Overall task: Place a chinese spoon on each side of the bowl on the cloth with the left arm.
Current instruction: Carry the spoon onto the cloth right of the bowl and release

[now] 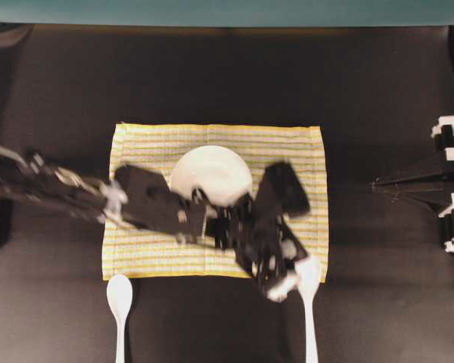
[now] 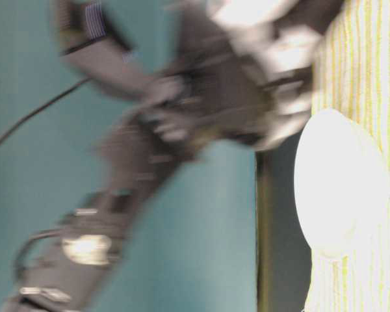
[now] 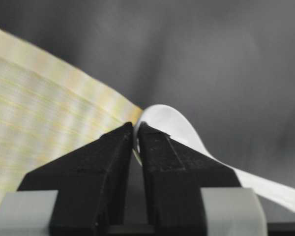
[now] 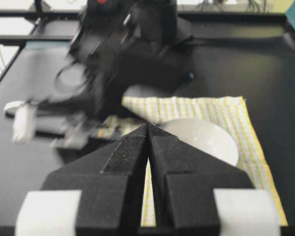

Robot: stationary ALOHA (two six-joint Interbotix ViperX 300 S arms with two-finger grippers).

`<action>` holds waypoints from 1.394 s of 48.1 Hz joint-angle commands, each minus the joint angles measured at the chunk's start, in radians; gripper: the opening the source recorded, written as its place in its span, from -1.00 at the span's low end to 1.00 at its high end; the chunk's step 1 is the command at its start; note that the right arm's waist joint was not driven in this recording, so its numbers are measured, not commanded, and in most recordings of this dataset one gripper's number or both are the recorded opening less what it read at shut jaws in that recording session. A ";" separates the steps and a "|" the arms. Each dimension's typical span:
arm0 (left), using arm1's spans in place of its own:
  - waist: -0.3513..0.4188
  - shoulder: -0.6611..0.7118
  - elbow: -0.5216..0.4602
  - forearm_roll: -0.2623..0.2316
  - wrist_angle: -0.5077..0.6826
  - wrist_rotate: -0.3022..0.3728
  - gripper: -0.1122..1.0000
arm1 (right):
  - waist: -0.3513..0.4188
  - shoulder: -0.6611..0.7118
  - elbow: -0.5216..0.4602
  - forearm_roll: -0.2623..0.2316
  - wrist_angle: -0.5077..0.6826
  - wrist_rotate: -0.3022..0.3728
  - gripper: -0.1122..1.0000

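Left end effector (image 3: 135, 135) clamped on spoon (image 3: 173, 127) beside cloth (image 3: 44, 103).

Black tabletop (image 1: 212, 76). Teal wall strip (image 1: 227, 11) along far edge, beyond table.

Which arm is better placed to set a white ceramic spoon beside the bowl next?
Left. Its gripper is closed on the white spoon at the striped cloth's corner; the right gripper is parked away, shut.
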 commanded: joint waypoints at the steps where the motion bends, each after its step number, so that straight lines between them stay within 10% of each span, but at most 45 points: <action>1: 0.064 -0.078 -0.018 0.005 0.075 0.032 -0.69 | 0.000 0.003 -0.008 0.003 -0.006 0.005 -0.80; 29: 0.213 -0.023 -0.086 0.005 0.160 0.314 -0.69 | 0.000 0.002 -0.008 0.003 -0.006 0.005 -0.80; 67: 0.219 0.112 -0.058 0.006 0.035 0.370 -0.68 | 0.000 0.002 0.000 0.003 -0.006 0.006 -0.80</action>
